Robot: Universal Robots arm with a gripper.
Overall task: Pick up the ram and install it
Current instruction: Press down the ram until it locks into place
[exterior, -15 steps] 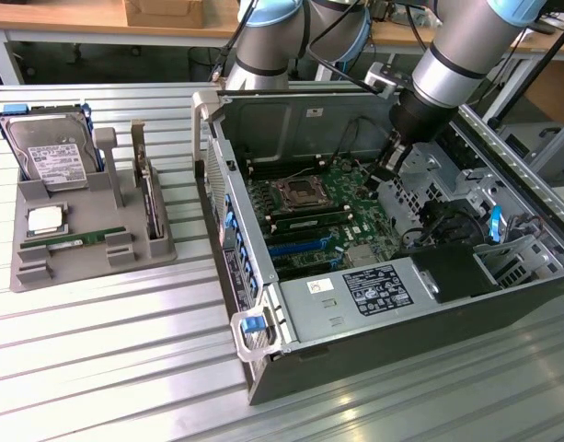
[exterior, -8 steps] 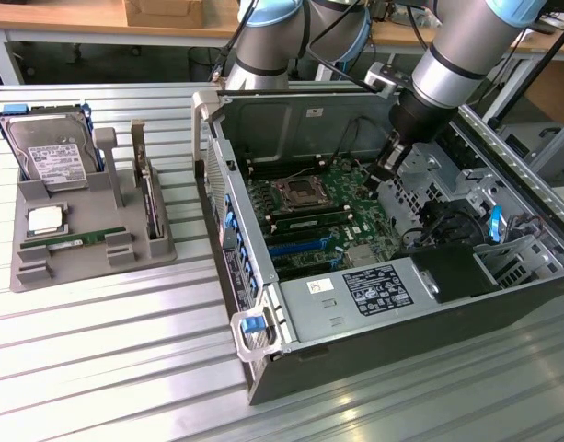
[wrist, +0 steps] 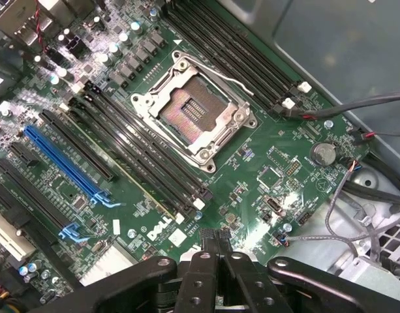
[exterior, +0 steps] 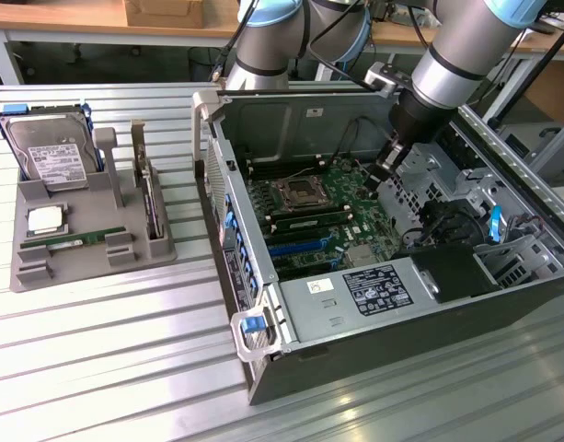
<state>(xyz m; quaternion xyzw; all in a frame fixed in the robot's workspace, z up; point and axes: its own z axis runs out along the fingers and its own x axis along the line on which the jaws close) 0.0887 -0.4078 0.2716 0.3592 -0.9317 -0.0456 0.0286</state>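
Claw (exterior: 385,173) shut, holding nothing, low over green motherboard (exterior: 341,198) inside open grey PC case (exterior: 355,359).
Long thin green ram stick (exterior: 74,241) lies flat in grey holder tray (exterior: 42,272) on tabletop, well apart from claw; prob. light, stiff, fragile — grip by long edges, avoid chips.

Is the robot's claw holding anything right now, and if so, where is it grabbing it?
No, nothing. The gripper is shut with nothing between its fingers, hanging over the motherboard inside the computer case. One ram lies in the grey tray.
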